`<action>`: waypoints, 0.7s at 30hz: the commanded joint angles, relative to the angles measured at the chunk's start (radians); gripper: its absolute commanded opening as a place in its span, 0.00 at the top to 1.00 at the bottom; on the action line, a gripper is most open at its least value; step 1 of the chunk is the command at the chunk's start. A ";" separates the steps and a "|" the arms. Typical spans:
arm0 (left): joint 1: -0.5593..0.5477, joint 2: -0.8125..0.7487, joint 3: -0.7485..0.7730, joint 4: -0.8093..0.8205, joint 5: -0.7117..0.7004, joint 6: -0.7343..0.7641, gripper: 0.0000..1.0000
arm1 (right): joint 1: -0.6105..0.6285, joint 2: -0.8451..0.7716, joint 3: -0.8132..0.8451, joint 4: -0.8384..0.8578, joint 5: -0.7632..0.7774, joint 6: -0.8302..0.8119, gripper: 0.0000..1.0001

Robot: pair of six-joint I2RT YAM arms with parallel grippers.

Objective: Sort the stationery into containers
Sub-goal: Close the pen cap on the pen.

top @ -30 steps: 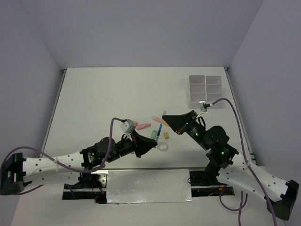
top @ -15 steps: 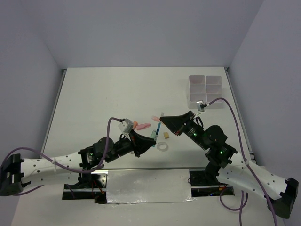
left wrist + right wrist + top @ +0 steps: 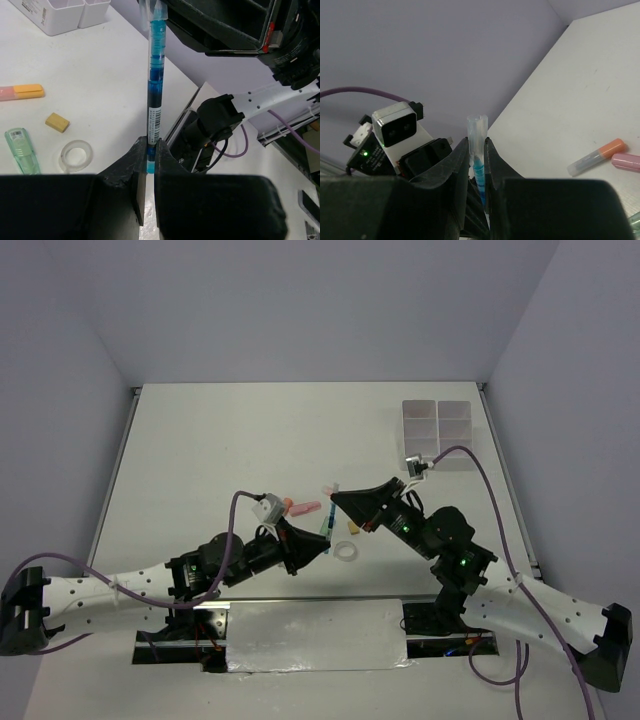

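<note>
Blue pen [image 3: 154, 75] is standing upright mid-frame; I am clamping its bottom with my left gripper [image 3: 150, 148], its top with my right gripper [image 3: 476, 145].

The left hand [image 3: 148, 156] pinches the lower end of a blue pen [image 3: 154, 85], which stands upright with its top reaching the right hand [image 3: 165, 12]. On the surface [image 3: 95, 75] lie a pink-yellow marker [image 3: 20, 91], yellow eraser [image 3: 57, 122], clear tape ring [image 3: 75, 154] and green packet [image 3: 21, 148], with the white containers [image 3: 60, 12] farther off.

table [image 3: 220, 450] | on it: trays [image 3: 437, 430], tape ring [image 3: 75, 154], eraser [image 3: 57, 122], green packet [image 3: 21, 147], pink-yellow marker [image 3: 20, 91]
</note>
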 commanded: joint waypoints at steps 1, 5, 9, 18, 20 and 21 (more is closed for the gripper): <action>-0.001 -0.004 0.056 0.030 -0.026 0.035 1.00 | 0.043 0.019 0.033 0.033 0.030 -0.067 1.00; -0.001 -0.023 0.048 0.016 -0.055 0.030 1.00 | 0.044 0.015 0.017 0.041 0.053 -0.083 1.00; -0.001 -0.069 0.024 0.016 -0.104 0.019 1.00 | 0.046 0.007 0.015 0.035 0.063 -0.117 1.00; 0.002 -0.093 0.024 0.012 -0.120 0.035 1.00 | 0.049 0.067 0.010 0.108 -0.043 -0.139 1.00; 0.002 -0.087 0.022 0.019 -0.121 0.033 1.00 | 0.055 0.079 0.006 0.133 -0.052 -0.123 1.00; 0.002 -0.086 0.019 0.024 -0.120 0.033 1.00 | 0.056 0.081 0.003 0.142 -0.054 -0.119 1.00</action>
